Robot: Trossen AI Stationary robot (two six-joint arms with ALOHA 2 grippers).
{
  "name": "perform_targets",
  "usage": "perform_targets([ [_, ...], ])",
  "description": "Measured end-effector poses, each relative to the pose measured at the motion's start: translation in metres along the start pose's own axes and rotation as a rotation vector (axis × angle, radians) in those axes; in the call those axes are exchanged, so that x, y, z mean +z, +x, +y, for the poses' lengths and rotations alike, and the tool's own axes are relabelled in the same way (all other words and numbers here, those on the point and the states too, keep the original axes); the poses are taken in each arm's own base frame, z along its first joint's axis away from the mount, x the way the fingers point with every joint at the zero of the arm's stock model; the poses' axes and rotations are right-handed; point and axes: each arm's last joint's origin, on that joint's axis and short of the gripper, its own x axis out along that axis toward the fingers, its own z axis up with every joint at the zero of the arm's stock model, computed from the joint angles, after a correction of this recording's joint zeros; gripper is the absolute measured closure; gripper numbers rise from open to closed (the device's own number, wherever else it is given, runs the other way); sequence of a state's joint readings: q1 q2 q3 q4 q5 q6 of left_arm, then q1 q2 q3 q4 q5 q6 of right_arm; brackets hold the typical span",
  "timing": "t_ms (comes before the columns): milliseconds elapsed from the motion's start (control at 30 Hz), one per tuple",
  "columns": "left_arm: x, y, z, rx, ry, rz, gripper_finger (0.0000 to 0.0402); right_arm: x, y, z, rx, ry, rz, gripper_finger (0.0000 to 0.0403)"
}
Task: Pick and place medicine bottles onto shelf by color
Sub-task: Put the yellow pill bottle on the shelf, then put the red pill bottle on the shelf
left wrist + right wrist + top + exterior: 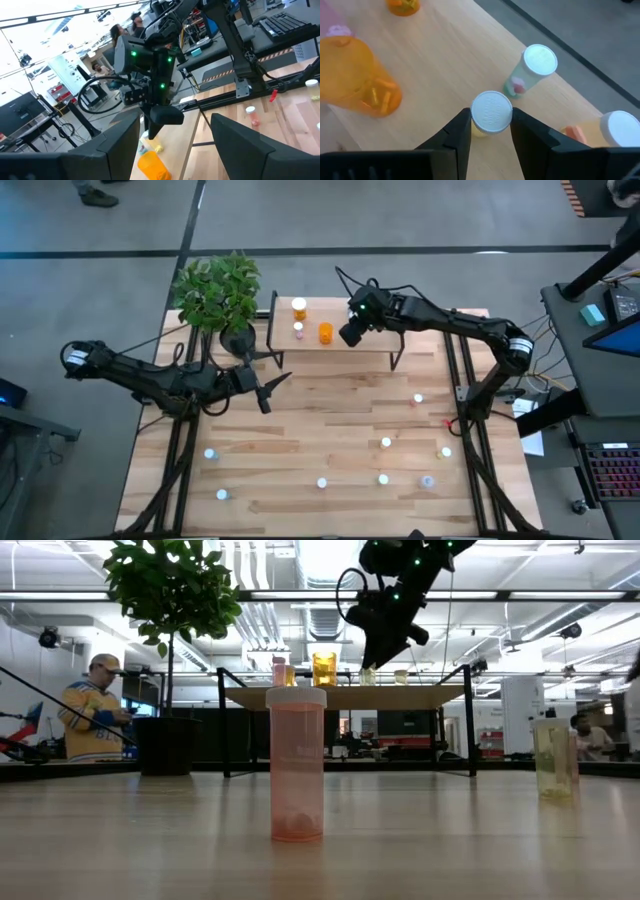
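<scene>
Shelf on wooden table, right tool gripping yellow bottle, left tool open, person behind.

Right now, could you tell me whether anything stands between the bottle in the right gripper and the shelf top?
Nothing visible does. The right gripper holds a yellow-tinted bottle right over bare wood of the shelf; the green bottle and large orange bottle stand apart beside it.

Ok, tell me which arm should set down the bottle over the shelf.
Right. The right gripper already holds a white-capped yellow bottle between its fingers, above the shelf. The left gripper is open, off the shelf over the table.
</scene>
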State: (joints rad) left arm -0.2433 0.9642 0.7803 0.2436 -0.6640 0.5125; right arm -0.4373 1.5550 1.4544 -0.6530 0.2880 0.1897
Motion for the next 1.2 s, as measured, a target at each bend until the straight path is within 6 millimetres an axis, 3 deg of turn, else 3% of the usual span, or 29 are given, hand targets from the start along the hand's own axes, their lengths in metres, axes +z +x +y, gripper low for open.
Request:
perform_targets([
  [200, 0.000, 0.000, 0.000, 0.000, 0.000, 0.000, 0.0173, 0.000, 0.002, 0.000, -0.006, 0.012, 0.001, 0.0271],
  [600, 0.000, 0.000, 0.000, 0.000, -0.001, -0.001, 0.0173, 0.010, -0.007, -0.001, 0.003, 0.028, -0.022, 0.0191],
  [933, 0.000, 0.000, 0.000, -0.001, -0.002, 0.000, 0.0173, 0.027, -0.059, 0.000, 0.004, 0.006, 0.082, 0.0188],
  [1200, 0.000, 0.000, -0.001, -0.001, -0.003, 0.001, 0.0173, 0.005, -0.102, 0.022, 0.030, -0.008, 0.246, 0.0188],
])
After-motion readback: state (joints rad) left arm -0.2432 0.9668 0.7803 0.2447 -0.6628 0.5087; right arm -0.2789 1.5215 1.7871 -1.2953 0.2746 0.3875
